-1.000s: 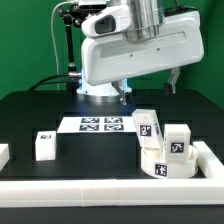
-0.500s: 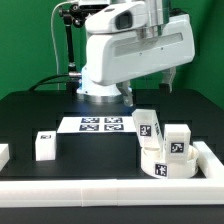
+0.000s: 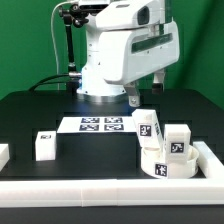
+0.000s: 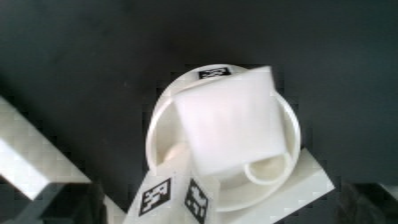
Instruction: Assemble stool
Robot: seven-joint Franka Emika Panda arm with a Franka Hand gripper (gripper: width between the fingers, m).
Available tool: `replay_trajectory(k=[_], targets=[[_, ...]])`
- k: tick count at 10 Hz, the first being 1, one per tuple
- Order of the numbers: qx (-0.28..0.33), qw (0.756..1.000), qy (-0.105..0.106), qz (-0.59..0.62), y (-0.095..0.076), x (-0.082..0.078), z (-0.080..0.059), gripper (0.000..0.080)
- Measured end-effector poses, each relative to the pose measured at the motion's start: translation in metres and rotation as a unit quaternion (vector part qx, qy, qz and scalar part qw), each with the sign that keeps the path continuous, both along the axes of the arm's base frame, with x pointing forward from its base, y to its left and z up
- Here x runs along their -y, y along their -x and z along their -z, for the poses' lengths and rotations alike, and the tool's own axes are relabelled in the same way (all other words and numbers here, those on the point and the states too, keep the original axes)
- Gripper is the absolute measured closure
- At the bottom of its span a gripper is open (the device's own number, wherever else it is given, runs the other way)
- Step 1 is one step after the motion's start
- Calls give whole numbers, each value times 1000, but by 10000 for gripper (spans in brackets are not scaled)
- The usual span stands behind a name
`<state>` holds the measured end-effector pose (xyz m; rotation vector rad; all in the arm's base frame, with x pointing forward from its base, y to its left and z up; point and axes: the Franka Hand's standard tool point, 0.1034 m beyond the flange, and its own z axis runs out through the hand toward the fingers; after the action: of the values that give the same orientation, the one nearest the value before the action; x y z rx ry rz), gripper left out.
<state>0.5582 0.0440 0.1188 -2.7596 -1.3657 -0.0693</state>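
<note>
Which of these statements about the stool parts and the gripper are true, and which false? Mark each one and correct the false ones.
1. Two leg blocks are grouped with the seat at the exterior view's right. True.
2. The gripper holds a leg block. False: it hangs open above the table, holding nothing.
3. A lone leg block stands on the table toward the exterior view's left. True.
4. The seat rests on the marker board. False: it lies on the black table, apart from that board.
</note>
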Motion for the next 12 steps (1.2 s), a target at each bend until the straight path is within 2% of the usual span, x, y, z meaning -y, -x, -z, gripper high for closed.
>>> replay_trajectory(k=[3, 9, 11, 12], targets=[[14, 1000, 2, -2, -1, -2, 9, 150], [0, 1000, 5, -1, 6, 0, 33, 150], [-1, 1000, 5, -2, 7, -4, 35, 150], [2, 1000, 11, -10, 6, -8, 34, 181]])
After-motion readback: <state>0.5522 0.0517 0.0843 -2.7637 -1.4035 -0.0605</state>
